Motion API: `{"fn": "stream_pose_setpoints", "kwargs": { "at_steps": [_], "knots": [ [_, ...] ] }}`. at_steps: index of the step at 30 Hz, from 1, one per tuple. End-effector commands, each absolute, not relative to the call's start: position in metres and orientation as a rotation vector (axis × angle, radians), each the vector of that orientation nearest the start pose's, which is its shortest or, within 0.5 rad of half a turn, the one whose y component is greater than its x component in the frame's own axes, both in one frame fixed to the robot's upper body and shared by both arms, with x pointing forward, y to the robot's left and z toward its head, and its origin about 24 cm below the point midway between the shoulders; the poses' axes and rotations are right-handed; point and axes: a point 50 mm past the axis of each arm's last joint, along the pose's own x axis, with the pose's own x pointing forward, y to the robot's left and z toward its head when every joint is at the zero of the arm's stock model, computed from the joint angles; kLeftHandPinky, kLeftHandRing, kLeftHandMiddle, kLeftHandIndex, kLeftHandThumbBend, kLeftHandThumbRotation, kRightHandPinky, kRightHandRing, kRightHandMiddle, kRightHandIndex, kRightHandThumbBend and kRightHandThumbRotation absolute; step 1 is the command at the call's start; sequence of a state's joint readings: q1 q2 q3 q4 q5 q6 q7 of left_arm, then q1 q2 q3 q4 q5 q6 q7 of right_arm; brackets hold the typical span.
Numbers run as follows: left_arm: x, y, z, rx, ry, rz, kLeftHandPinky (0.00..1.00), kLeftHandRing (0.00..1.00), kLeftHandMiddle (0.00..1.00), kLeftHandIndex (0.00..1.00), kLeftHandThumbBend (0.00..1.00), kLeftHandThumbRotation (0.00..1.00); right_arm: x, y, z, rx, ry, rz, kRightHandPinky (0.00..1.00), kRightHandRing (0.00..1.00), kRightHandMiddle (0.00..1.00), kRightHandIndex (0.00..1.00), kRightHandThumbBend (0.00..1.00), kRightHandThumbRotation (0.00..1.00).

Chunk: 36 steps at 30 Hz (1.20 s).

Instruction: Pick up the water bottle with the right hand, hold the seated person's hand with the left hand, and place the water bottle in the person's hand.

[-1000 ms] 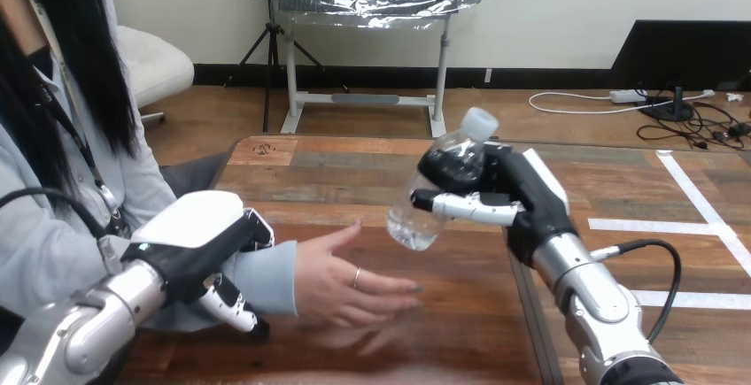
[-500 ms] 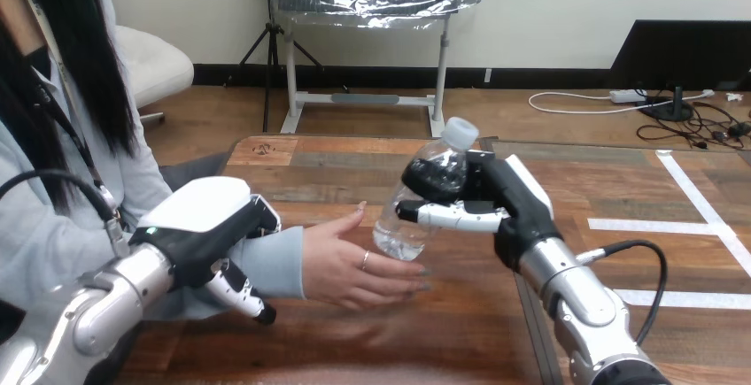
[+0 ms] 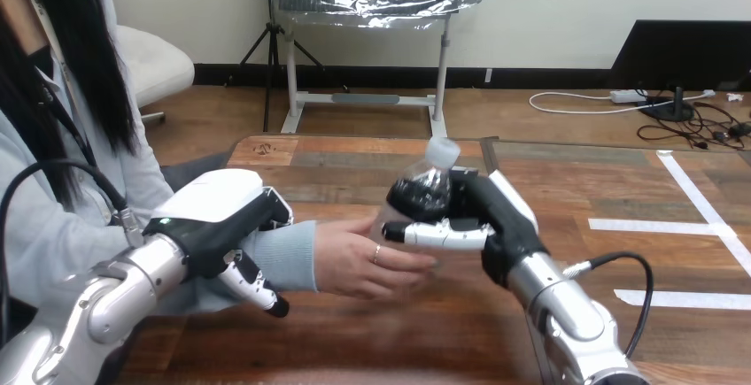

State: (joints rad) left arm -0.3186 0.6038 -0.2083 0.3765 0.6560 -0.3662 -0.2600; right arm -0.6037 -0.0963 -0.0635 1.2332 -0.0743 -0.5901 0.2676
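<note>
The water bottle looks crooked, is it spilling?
The water bottle leans, cap tipped right, because the right hand grips it at a slant, its base at the person's hand. Its cap is on, and nothing looks spilled.

The lower part of the water bottle (image 3: 423, 181) is covered by the right robot hand (image 3: 483, 212) and the person's hand (image 3: 359, 261), so contact between its base and the palm cannot be told. The person's forearm is partly hidden under the left robot hand (image 3: 217, 221); whether it is grasped cannot be made out. The left arm is cut off at the view's lower left corner, and the right arm and the near side of the counter (image 3: 425, 332) at its bottom edge.
</note>
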Motion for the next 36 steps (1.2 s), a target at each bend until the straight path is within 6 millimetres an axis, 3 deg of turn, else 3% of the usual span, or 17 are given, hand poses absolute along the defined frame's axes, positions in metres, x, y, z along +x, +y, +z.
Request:
{"fn": "stream_pose_setpoints", "kwargs": {
  "at_steps": [1,36],
  "knots": [
    [0.328,0.168,0.158,1.294,-0.467,-0.441,0.18,0.24,0.31,0.31,0.85,0.0,0.338,-0.124,0.022,-0.143,-0.055,0.366,0.32,0.38,0.45,0.47,0.82,0.0],
    [0.334,0.15,0.16,1.25,-0.493,-0.444,0.2,0.25,0.32,0.31,0.88,0.0,0.331,-0.107,0.014,-0.122,-0.047,0.358,0.32,0.36,0.45,0.47,0.79,0.0]
  ]
}}
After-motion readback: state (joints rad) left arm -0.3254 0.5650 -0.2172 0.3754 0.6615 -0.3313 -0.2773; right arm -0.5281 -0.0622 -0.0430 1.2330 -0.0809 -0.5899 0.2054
